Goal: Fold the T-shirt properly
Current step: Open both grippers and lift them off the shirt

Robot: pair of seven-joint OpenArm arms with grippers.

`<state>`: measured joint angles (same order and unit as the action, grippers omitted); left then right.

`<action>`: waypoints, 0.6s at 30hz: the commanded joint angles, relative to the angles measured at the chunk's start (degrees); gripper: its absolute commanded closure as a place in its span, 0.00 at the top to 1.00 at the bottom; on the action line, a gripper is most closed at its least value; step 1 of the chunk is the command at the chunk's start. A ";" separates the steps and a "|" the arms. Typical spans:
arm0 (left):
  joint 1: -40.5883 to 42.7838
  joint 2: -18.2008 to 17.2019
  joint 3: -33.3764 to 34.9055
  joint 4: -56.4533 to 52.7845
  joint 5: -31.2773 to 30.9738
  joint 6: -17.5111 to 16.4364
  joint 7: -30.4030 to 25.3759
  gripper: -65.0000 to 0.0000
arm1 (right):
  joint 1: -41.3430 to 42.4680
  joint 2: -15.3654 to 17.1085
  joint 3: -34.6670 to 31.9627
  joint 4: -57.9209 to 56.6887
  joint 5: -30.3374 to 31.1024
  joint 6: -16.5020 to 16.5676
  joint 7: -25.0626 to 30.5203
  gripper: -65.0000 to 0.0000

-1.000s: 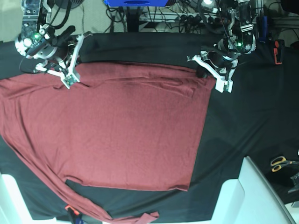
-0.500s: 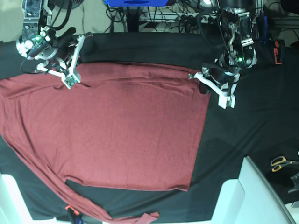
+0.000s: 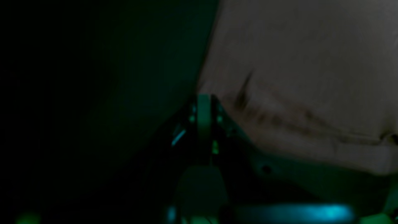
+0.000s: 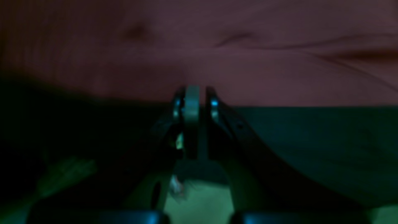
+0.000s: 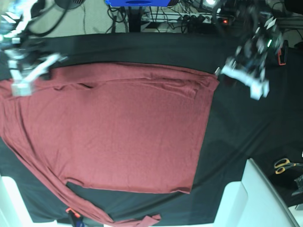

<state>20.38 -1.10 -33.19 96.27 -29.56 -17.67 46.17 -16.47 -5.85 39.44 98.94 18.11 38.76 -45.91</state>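
Early in the job, by the look of it. T-shirt (image 5: 113,132) spread nearly flat across the black-covered bench (image 5: 236,142), filling the middle and the 9 o'clock side of the base view; straight edge running from about 1 o'clock down toward 5 o'clock. 1 long narrow sleeve (image 5: 61,194) trailing along the 7 o'clock edge toward 6 o'clock, not yet tucked in. Shallow creases and a thin doubled strip along the 12 o'clock edge, but no proper fold across the body: sleeves, sides and the final halving all seemingly left to do.

Right tool (image 5: 21,87) blurred at 10 o'clock, over the shirt's far corner; in its wrist view (image 4: 192,93) jaws nearly together right at the cloth's edge, though whether any fabric sits between them cannot be told. Left tool (image 5: 258,90) blurred at 2 o'clock, off the shirt and over bare black cloth just beside the shirt's corner; in its wrist view (image 3: 203,102) closed tight with nothing visibly gripped.

Scissors (image 5: 284,165) lying well apart at 4 o'clock, untouched.
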 commanded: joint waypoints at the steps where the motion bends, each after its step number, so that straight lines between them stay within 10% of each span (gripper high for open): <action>1: 1.11 -1.58 -1.49 0.92 -4.15 -0.39 -1.12 0.00 | 0.78 1.14 2.80 -1.13 3.30 0.58 -0.38 0.07; 8: 10.08 -7.20 -2.46 -0.05 -18.13 -6.20 -1.38 0.00 | 10.27 10.02 18.45 -20.12 13.06 0.58 -2.92 0.43; 13: 10.43 -6.85 -2.55 -0.14 -18.13 -6.28 -1.38 0.33 | 16.69 17.67 28.30 -36.65 13.32 0.84 -2.92 0.72; 18: 10.43 -6.76 -2.28 -0.22 -18.13 -6.28 -1.38 0.54 | 20.91 25.23 31.90 -52.83 13.32 0.93 -1.17 0.74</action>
<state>30.63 -7.29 -35.24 95.24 -46.74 -23.57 45.74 3.90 18.04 71.18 44.88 30.04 39.03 -47.90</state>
